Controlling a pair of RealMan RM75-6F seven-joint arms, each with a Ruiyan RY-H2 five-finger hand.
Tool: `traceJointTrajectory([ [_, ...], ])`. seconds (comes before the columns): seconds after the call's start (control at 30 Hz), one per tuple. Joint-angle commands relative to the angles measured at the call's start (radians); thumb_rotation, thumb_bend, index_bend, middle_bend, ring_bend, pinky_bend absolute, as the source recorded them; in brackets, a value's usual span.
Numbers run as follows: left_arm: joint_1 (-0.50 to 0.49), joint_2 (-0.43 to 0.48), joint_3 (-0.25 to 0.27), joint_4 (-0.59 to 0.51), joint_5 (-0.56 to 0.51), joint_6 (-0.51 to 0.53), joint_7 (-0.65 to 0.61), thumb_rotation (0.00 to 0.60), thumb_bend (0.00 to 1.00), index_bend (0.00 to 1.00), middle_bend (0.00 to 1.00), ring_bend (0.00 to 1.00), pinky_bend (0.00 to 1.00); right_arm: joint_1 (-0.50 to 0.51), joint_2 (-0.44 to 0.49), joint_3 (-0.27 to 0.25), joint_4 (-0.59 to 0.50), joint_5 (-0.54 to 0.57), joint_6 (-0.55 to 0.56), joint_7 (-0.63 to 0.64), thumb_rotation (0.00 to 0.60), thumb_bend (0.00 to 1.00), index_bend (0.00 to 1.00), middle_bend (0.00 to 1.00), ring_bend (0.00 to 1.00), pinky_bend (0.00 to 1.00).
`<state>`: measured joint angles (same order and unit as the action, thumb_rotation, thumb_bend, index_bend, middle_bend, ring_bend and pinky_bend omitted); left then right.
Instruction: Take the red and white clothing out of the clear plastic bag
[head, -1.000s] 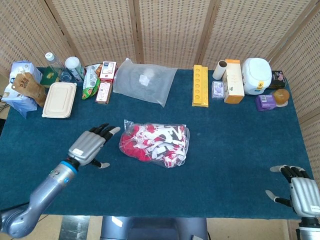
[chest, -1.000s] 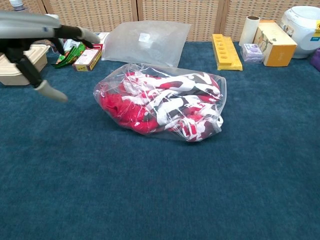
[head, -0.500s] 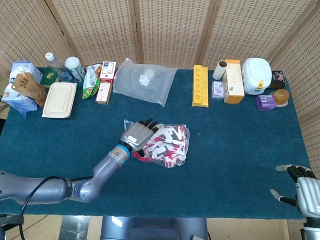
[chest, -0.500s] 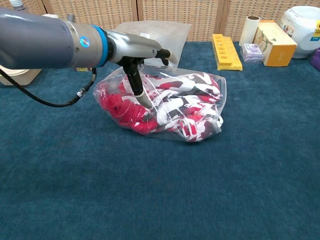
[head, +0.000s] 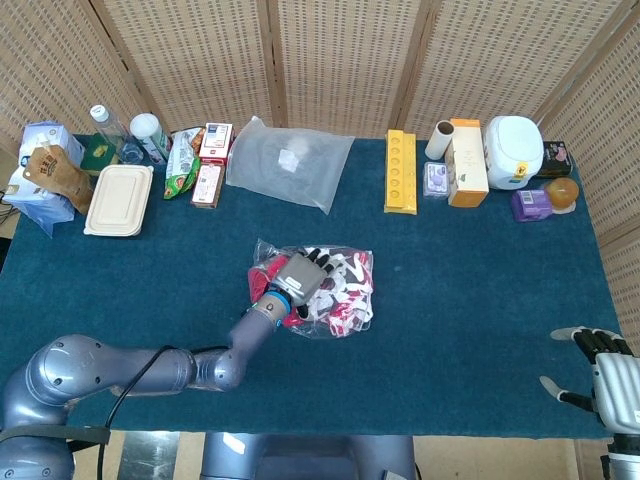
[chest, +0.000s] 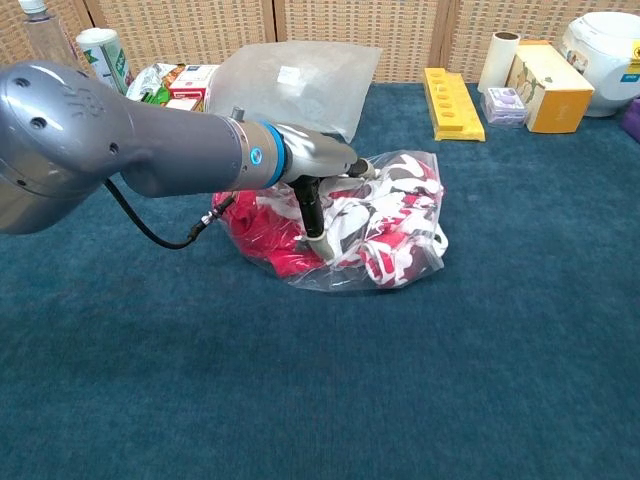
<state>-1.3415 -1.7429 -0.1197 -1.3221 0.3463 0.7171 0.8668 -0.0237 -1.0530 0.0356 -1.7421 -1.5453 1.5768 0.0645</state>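
Right now the clear plastic bag (head: 335, 300) lies near the middle of the blue counter (head: 470, 280), with the red and white clothing (chest: 385, 215) bunched up inside it. The left robot hand (head: 305, 277) lies on top of the bag, fingers spread over the plastic and pressing into it; in the chest view the same hand (chest: 325, 165) comes in from the left, its thumb pointing down against the near side of the bag. Whether it has actually pinched the plastic or only rests on it, I cannot tell. The clothing is wholly within the bag.

The right robot hand (head: 608, 378) sits at the near right corner of the counter, well apart from the bag, fingers apart and holding nothing.

Along the far edge of the counter stand other things. A flat frosted plastic pouch (head: 288, 160) lies behind the bag. To its left are small red and white boxes (head: 212, 160), a green snack packet (head: 182, 160), a beige lidded food container (head: 119, 200), a water bottle (head: 108, 128) and a brown paper bag (head: 55, 175). To the right are a yellow tray with round holes (head: 400, 170), a paper roll (head: 439, 140), an orange and white carton (head: 466, 162) and a white rice cooker (head: 513, 150).
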Motion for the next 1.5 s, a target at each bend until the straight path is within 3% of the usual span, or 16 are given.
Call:
traceJointTrajectory([
  [0.03,0.012,-0.044,0.010,0.064,0.087,-0.017,-0.061,0.600,0.32,0.61,0.33,0.37,0.56,0.000,0.002,0.002,-0.002,0.002,0.000,0.002,0.600,0.06,0.36,0.38,0.32,0.24],
  [0.1,0.029,-0.056,0.009,0.092,0.157,-0.015,-0.102,0.600,0.37,0.75,0.46,0.49,0.64,0.000,0.002,0.002,-0.003,0.003,-0.002,0.000,0.600,0.06,0.36,0.38,0.32,0.24],
  [0.2,0.068,-0.077,0.010,0.146,0.304,-0.018,-0.195,0.600,0.40,0.86,0.55,0.58,0.71,0.002,0.004,0.004,-0.010,0.002,-0.002,-0.001,0.600,0.06,0.36,0.38,0.32,0.24],
  [0.43,0.150,-0.102,0.002,0.242,0.681,0.022,-0.505,0.600,0.41,0.91,0.63,0.65,0.76,0.000,0.004,0.008,-0.019,-0.001,0.005,-0.010,0.600,0.06,0.36,0.38,0.32,0.24],
  [0.67,0.201,-0.100,0.060,0.347,1.026,0.163,-0.881,0.600,0.41,0.91,0.63,0.65,0.76,-0.004,0.004,0.012,-0.031,-0.002,0.017,-0.019,0.600,0.06,0.36,0.38,0.32,0.24],
  [0.83,0.230,-0.101,0.097,0.420,1.136,0.253,-1.036,0.600,0.42,0.91,0.63,0.65,0.76,0.000,0.000,0.015,-0.035,-0.002,0.014,-0.026,0.600,0.06,0.36,0.38,0.32,0.25],
  [1.03,0.283,-0.151,0.132,0.611,1.282,0.506,-1.243,0.600,0.42,0.91,0.63,0.65,0.76,0.025,-0.003,0.026,-0.041,0.004,-0.020,-0.025,0.600,0.06,0.36,0.38,0.32,0.26],
  [1.37,0.341,-0.248,0.116,0.849,1.333,0.762,-1.467,0.600,0.40,0.91,0.63,0.65,0.76,0.088,-0.036,0.058,-0.016,0.034,-0.097,0.002,0.600,0.06,0.36,0.40,0.36,0.33],
  [1.5,0.351,-0.283,0.115,0.909,1.343,0.820,-1.523,0.600,0.39,0.91,0.63,0.65,0.76,0.126,-0.090,0.093,0.023,0.029,-0.100,0.062,0.600,0.06,0.37,0.45,0.45,0.43],
])
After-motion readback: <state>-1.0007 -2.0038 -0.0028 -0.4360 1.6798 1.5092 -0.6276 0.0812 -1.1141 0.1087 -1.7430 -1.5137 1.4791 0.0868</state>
